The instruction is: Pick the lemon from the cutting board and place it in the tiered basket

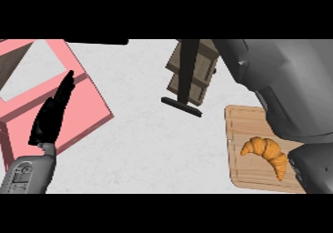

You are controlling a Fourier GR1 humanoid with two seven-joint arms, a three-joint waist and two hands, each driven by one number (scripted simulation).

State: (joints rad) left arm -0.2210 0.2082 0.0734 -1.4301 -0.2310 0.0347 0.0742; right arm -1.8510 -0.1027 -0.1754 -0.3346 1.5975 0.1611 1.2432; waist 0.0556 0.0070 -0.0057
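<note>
I can't see the lemon. The cutting board (244,132) at the right shows only a croissant (266,154), and my right forearm (297,82) covers the board's far side, so the lemon may lie or be held under there. I judge a lemon light, stiff-skinned, slightly waxy and apt to roll, best taken across its middle with fingers curled round. My right hand doesn't show, so I cannot tell its state. My left hand (52,113) is released, fingers straight, over the pink frame (85,107), across the table (162,150).
</note>
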